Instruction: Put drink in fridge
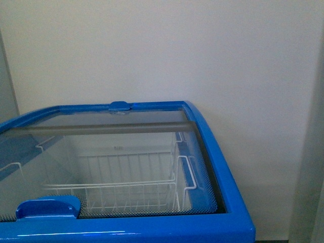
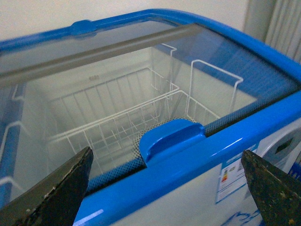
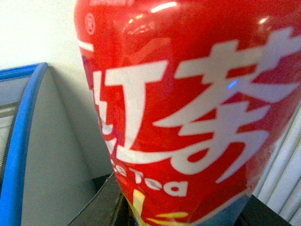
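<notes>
The fridge [image 1: 230, 192] is a white chest freezer with a blue rim, seen from above in the front view. Its glass sliding lid [image 1: 101, 126] is shut, and white wire baskets [image 1: 126, 187] show inside. No arm appears in the front view. My left gripper [image 2: 169, 188] is open, hovering over the fridge's blue front rim [image 2: 197, 155] near the blue lid handle [image 2: 171, 139]. The drink [image 3: 188, 108] fills the right wrist view, its red label with white characters up close. My right gripper [image 3: 183, 214] is shut on it, beside the fridge's outer side wall [image 3: 51, 155].
A plain pale wall [image 1: 162, 50] stands behind the fridge. Grey curtains [image 2: 277, 23] hang past the fridge's far end. A label sticker [image 2: 230, 181] and grey display panel [image 2: 282, 146] are on the fridge's front face.
</notes>
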Robot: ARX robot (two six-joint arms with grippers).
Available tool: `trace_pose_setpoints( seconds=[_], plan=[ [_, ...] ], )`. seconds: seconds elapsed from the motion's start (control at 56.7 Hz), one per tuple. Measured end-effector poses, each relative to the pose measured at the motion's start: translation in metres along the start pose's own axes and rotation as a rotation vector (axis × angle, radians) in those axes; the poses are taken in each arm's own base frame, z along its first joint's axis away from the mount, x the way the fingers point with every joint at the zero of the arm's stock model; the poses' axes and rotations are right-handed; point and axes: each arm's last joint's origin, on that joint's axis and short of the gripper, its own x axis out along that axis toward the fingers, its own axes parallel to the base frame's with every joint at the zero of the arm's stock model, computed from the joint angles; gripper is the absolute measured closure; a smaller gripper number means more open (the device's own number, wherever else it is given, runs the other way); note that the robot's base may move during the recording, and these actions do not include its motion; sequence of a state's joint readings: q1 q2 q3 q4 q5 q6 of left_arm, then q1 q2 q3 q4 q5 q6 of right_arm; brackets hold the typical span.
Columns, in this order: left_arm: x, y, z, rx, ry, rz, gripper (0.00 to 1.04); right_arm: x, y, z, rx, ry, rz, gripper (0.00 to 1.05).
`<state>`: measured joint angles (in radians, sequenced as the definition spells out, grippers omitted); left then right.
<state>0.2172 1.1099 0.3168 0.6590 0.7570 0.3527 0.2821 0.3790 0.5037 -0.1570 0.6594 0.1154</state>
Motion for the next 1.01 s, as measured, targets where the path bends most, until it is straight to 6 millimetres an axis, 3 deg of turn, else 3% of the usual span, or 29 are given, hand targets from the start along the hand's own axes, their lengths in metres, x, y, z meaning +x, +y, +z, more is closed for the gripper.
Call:
trace_pose_setpoints(
  seconds=[0.212,0.529,1.005],
  plan=[
    [0.028,0.019,-0.016,0.277,0.060,-0.122,0.08,0.000,0.000,0.000,0.000,-0.001,-0.002,0.70],
    [0.060,0.049,-0.002,0.535,0.083,-0.217,0.08,0.000,0.000,0.000,0.000,0.000,-0.002,0.70],
    [0.102,0.066,0.006,0.556,0.186,-0.331,0.08,0.000,0.000,0.000,0.000,0.000,-0.001,0.70]
  ],
)
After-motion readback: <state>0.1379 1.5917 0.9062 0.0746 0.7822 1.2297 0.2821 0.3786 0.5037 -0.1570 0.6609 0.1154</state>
